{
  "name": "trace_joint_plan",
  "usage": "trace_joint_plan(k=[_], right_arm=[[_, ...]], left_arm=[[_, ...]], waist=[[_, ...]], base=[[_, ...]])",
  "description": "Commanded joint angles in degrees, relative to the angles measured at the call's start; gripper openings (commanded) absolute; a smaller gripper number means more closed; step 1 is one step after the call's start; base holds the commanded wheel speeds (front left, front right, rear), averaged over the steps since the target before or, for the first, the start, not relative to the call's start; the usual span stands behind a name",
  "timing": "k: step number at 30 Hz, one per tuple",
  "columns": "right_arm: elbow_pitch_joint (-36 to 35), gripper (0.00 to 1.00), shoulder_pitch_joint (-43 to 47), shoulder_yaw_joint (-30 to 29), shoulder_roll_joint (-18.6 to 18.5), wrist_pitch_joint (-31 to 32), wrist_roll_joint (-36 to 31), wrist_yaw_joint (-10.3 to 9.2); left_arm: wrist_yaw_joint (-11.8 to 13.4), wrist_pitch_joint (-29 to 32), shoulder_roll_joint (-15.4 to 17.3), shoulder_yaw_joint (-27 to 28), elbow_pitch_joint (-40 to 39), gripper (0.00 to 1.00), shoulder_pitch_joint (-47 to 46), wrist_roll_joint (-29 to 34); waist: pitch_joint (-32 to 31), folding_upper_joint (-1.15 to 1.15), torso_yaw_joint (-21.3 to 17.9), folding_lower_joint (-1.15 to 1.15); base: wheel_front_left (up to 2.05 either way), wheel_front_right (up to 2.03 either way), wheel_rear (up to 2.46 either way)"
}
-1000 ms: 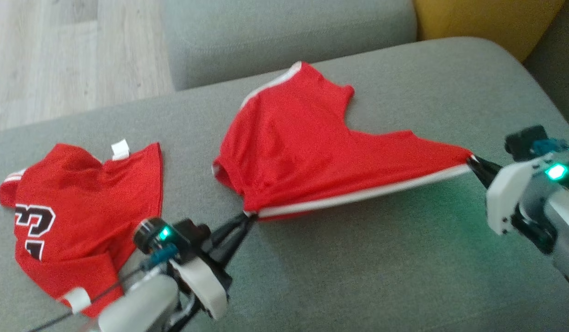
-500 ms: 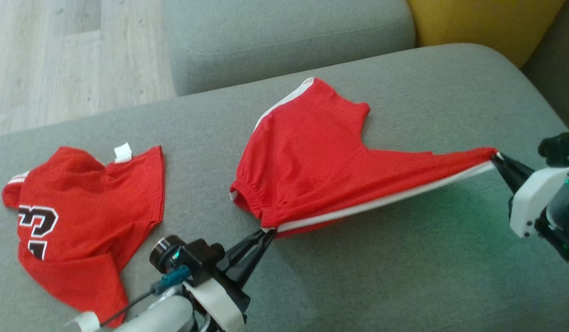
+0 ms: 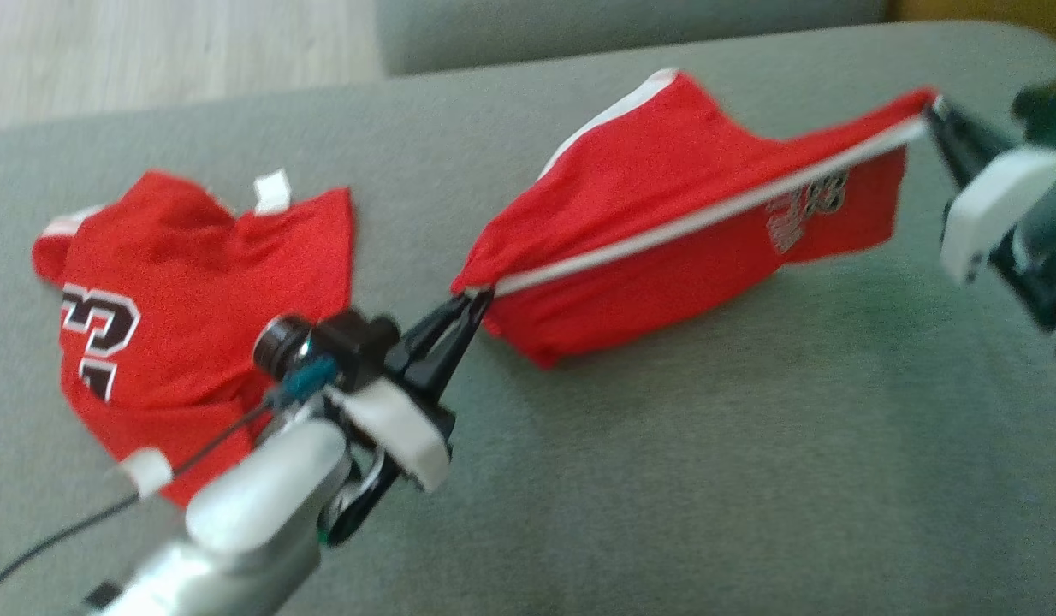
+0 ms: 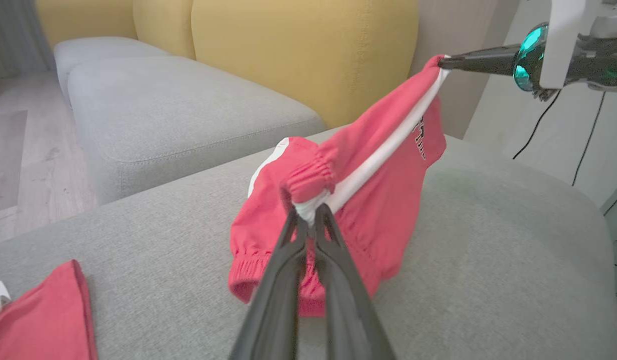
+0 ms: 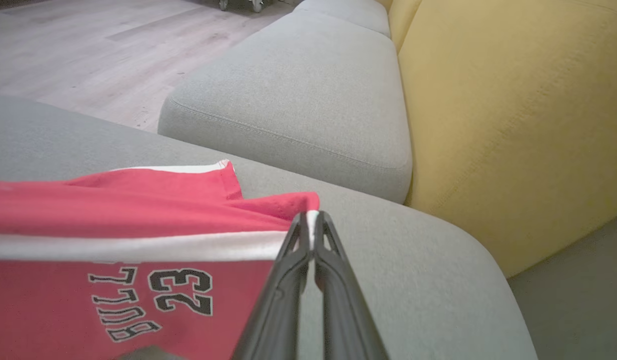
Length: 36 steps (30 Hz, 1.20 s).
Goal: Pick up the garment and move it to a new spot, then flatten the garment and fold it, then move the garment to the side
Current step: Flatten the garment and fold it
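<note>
We had the left gripper (image 3: 475, 298) pinched shut on a gathered elastic corner of the red shorts (image 3: 656, 162). The right gripper (image 3: 934, 107) was clamped shut on the far end of the same white-striped edge. The shorts hung stretched between the two, top edge raised off the grey sofa cushion (image 3: 708, 479) and lower part resting on it. A red jersey (image 3: 203, 282) lay on the cushion to our left, apart from the shorts.
</note>
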Motion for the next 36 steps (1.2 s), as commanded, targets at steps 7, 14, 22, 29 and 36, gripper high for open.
trace_joint_plan(k=[7,14,22,29,36], right_arm=[[6.65,0.0,-10.16,-1.29,1.16,0.93,-4.95,-0.06],[12.32,0.0,-15.3,0.83,2.42,1.86,-6.51,-0.06],[18.81,0.0,-18.81,2.29,3.61,0.35,-4.77,-0.06],[23.86,1.0,-20.71,1.22,4.25,-3.24,-4.07,-0.06],[25.53,1.0,-19.37,-1.02,6.27,-9.2,-1.37,-0.06]], left_arm=[[-2.76,1.67,-2.69,1.74,5.54,0.0,-10.28,0.33],[-4.31,1.48,-6.47,0.27,10.61,0.0,-14.75,0.99],[-5.55,-0.25,-10.55,-2.25,15.91,0.0,-17.98,1.23],[-5.87,-2.45,-12.07,-2.67,18.41,1.0,-19.78,0.76],[-4.8,-4.61,-10.65,0.6,19.4,1.0,-18.96,0.46]], waist=[[9.39,0.0,8.04,-0.01],[12.88,0.0,11.46,-0.01],[14.75,0.0,14.5,-0.01],[15.1,0.0,14.93,-0.01],[11.59,0.0,12.77,-0.01]], base=[[0.0,0.0,0.0],[0.0,0.0,0.0],[0.0,0.0,0.0],[0.0,0.0,0.0],[0.0,0.0,0.0]])
